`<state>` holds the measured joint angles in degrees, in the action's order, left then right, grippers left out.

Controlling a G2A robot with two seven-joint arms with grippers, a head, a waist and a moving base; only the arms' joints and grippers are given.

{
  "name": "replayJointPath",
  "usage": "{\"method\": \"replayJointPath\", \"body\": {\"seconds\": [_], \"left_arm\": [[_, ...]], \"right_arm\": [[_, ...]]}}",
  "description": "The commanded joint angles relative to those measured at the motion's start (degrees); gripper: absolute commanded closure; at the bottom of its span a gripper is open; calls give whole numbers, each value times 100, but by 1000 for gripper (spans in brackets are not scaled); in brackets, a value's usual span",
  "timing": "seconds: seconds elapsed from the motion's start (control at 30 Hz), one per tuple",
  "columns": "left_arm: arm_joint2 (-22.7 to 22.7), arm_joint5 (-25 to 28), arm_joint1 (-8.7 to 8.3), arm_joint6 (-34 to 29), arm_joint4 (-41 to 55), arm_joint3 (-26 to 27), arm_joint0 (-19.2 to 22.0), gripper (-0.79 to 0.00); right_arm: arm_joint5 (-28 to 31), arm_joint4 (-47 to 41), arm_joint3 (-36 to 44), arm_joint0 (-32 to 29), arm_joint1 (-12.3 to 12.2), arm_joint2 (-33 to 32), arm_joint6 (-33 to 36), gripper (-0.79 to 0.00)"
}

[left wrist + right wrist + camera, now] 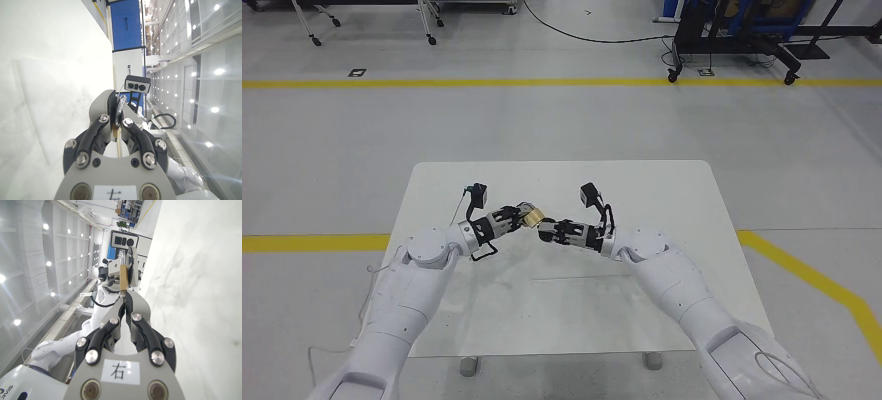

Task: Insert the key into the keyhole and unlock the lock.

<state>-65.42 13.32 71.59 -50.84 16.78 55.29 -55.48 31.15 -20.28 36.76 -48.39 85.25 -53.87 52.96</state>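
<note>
Lock held above tabletop, shackle clamped in left gripper. Right gripper closed tight on key, set against the lock's base; insertion depth cannot be told

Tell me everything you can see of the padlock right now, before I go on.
The padlock is small, with a rectangular brass-coloured body and a silvery metal shackle. It is held in the air above the white table, between the two arms. The left gripper is shut on the shackle end, and the body sticks out toward the right gripper. The key pinched there meets the body's free end; how deep it sits, and whether the shackle has sprung, cannot be told.
</note>
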Motion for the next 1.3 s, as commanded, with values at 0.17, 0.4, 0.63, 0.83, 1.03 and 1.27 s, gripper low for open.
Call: {"method": "replayJointPath", "body": {"seconds": [0.17,0.4,0.63,0.83,1.03,1.27], "left_arm": [[-77,99,3,283,123,31,-55,0],[-240,231,5,717,355,113,-133,0],[-469,1123,-10,1195,463,468,-416,0],[-473,1577,2,1242,571,740,-672,0],[-406,1572,19,1248,540,809,-729,0],[-360,1560,31,1202,517,822,-735,0]], "right_arm": [[32,-179,-18,-26,5,-72,-11,-686],[47,-187,-23,-30,4,-82,-9,-785],[67,-196,107,-82,3,-90,-80,-785],[104,-697,827,-459,-62,-297,154,-474],[-161,-1006,996,-534,-73,-338,428,-296],[-456,-1398,822,-431,-7,-279,640,-280]]}}
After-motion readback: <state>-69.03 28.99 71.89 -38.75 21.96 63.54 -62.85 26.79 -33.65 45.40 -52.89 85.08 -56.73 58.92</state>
